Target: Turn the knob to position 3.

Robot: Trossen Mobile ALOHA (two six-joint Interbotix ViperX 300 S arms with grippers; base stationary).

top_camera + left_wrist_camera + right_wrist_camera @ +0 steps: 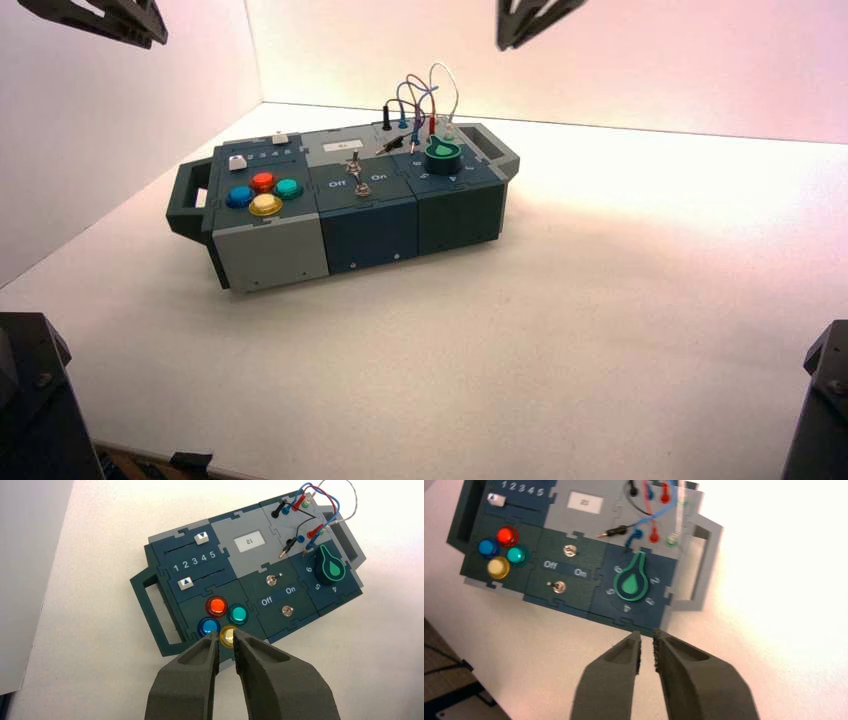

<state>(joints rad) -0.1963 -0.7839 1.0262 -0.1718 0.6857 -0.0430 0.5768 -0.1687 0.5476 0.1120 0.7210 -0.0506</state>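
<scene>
The left gripper (226, 631) hangs in the air above the left side, its fingers slightly apart with nothing between them. Below, the box (370, 230) stands on a white table (600, 330), with a handle at its left end and another at its right end.

On the box's left part are two white sliders, with "1 2 3 4 5" printed between their slots: the near slider (185, 583) is at 1, the far slider (201, 538) at the 5 end. Nearer are four round buttons: blue (208, 626) on the left, red (216, 606) far, yellow (228, 636) near, teal (238, 614) on the right.

In the middle, a far grey panel bears a white label (249, 541) reading "21". Nearer are two metal toggles, one far (271, 580) and one near (287, 611), with "Off" at left and "On" at right between them.

On the right part, black, blue, red and white wires (430, 95) rise at the far side. Nearer is the dark green knob (630, 582), its pointer turned to the far side, between the readable "6" and "2"; "5", "4" and "3" run round its near side.

The right gripper (647, 632) hangs in the air farther right, fingers a little apart, holding nothing and clear of the knob.
</scene>
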